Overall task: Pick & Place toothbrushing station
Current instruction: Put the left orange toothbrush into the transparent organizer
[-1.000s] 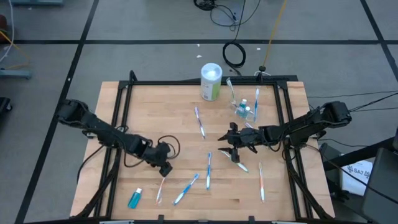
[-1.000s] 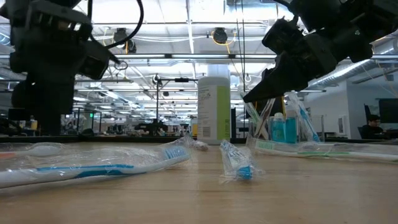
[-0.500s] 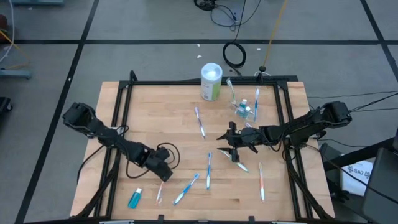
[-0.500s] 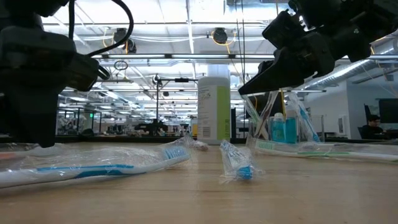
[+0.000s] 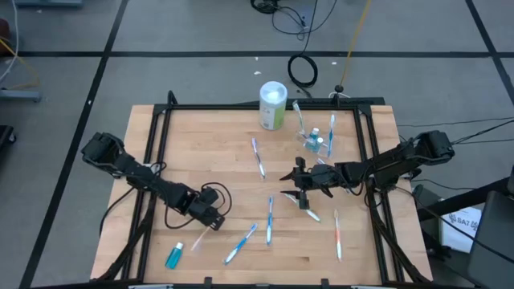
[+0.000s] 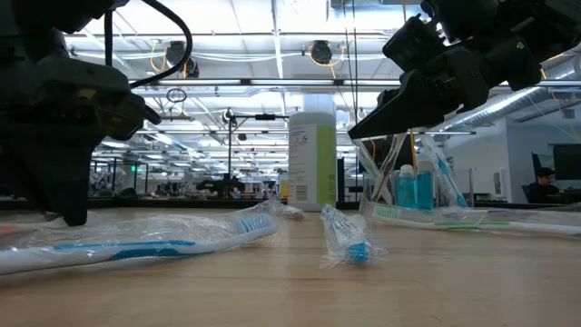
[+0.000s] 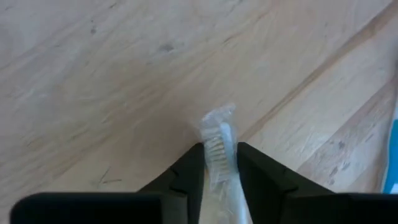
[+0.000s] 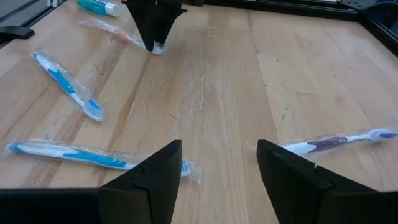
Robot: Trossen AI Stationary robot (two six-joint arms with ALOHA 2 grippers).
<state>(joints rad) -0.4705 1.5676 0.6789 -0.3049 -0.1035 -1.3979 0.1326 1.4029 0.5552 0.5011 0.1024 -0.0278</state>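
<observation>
Left end effector (image 5: pixel 215 222) low at the surface (image 5: pixel 201 144) front-left, closed on a wrapped toothbrush (image 7: pixel 220 140); only the left wrist view shows bristles between the fingers. Teal tube (image 5: pixel 174 255) just beside it. Loose toothbrushes mid-surface. Right end effector (image 5: pixel 299 185) hovers mid-surface, fingers spread, empty. Clear cup (image 5: pixel 315 142) back right holds toothbrushes.

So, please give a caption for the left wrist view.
Left gripper closed on a wrapped toothbrush lying on the wooden table.
</observation>
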